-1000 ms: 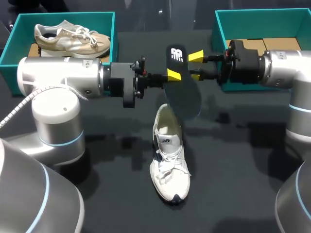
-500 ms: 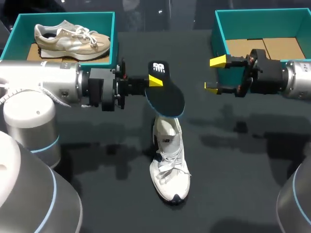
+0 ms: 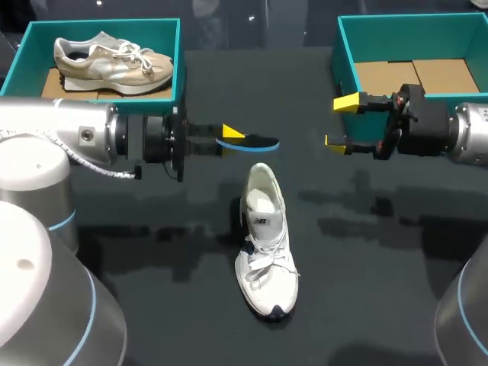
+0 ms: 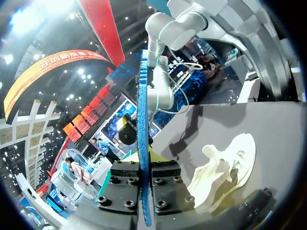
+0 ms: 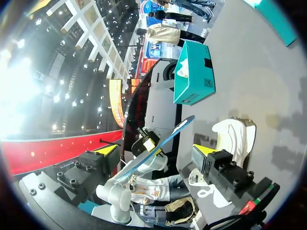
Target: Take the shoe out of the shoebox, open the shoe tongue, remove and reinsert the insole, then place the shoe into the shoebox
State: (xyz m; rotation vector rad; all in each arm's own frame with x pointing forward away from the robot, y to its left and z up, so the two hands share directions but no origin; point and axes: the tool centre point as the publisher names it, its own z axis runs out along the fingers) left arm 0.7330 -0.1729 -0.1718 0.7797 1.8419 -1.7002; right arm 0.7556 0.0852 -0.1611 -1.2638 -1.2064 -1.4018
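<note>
- Dark table (image 3: 366,290) underneath both arms.
- Pinched from two sides in the left gripper (image 3: 229,139): black insole (image 3: 255,142), held tilted in the air, just past the heel of the white shoe (image 3: 264,244).
- Spread wide and holding nothing: right gripper (image 3: 341,122), well apart from the insole, just in front of the right shoebox (image 3: 412,27).
- Resting upright on the table, toe toward the robot: that white shoe.
- Lying in the left shoebox (image 3: 103,29): a beige shoe (image 3: 114,61).

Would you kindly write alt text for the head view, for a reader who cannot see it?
The left gripper holds a dark insole over the black table, just behind the heel of a white shoe. The right gripper hangs open beside the right teal box; the left teal box holds a beige shoe.
</note>
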